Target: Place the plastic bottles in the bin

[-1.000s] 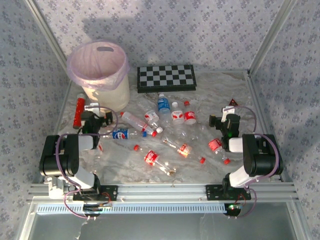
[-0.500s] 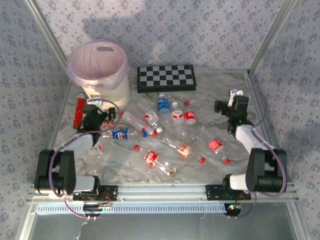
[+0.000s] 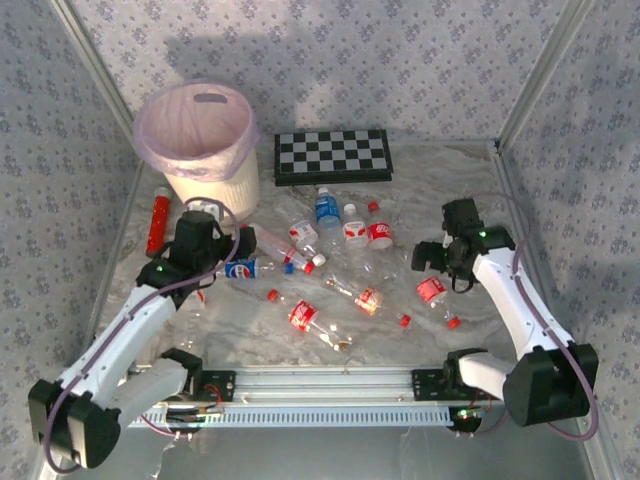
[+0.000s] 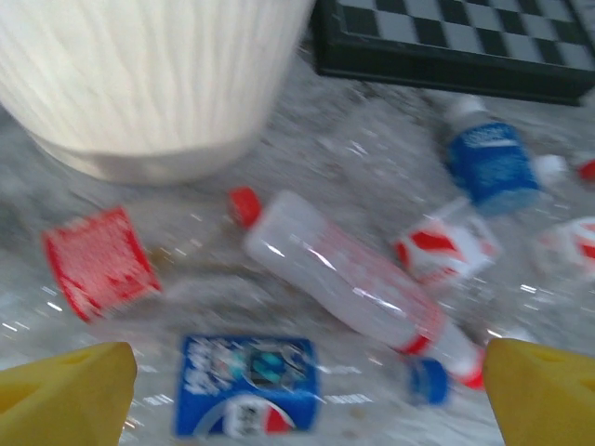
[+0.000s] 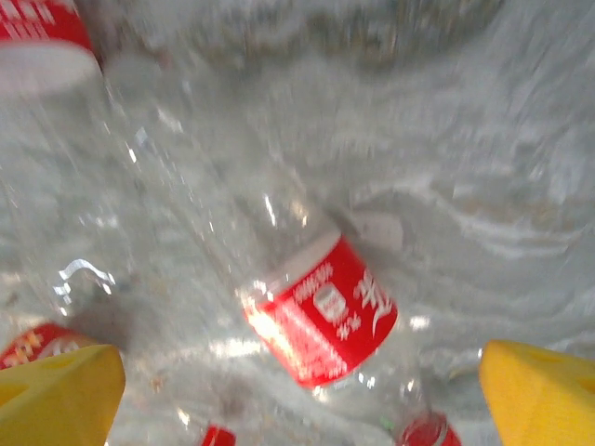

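The plastic bottles point(image 3: 330, 265) lie scattered on the marbled bench point(image 3: 470, 180), most of them on their sides, in a loose spread between the two arms. The bin point(image 3: 200, 140), a cream-white bucket lined with a pink bag, stands upright at the far left of the bench. A chequered board point(image 3: 333, 156) lies flat just to its right, and a red cylinder point(image 3: 157, 220) lies near its base on the left.

The left tool point(image 4: 305, 392) hangs well above the left end of the spread, close to the foot of the bin. It is released: its yellow fingertips point(image 4: 65, 390) stand wide apart with nothing gripped. Between them, below, lies a Pepsi-labelled bottle point(image 4: 246, 398). Just beyond it a clear bottle with a red cap point(image 4: 344, 288) lies at a slant, and a red-labelled bottle point(image 4: 93, 260) lies to the left, near the bin wall.

The right tool point(image 5: 299, 392) hovers over the right side of the spread, also released and holding nothing. A clear bottle with a red label point(image 5: 321, 321) lies on the bench under it.
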You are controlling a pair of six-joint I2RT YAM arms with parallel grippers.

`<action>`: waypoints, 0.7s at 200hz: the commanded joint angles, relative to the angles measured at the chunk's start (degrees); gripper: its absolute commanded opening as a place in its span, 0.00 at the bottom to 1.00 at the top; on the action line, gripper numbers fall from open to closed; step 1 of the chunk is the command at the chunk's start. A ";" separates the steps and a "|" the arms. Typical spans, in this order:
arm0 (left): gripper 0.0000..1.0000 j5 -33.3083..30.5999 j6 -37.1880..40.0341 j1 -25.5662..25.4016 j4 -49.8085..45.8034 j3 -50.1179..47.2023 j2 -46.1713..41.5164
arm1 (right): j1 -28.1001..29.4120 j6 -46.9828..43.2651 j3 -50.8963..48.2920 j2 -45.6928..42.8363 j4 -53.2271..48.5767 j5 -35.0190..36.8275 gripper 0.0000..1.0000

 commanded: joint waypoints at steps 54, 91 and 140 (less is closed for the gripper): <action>0.94 11.26 -11.81 -4.88 -0.01 5.46 0.18 | -1.15 2.25 -5.35 12.57 4.30 -3.07 0.99; 0.93 13.17 -14.04 -4.88 4.17 4.71 2.00 | -3.81 1.94 -5.30 15.48 8.58 -3.51 0.90; 0.93 18.96 -17.59 -5.65 11.82 12.54 10.25 | -4.24 0.90 -3.98 14.20 9.69 -5.53 0.73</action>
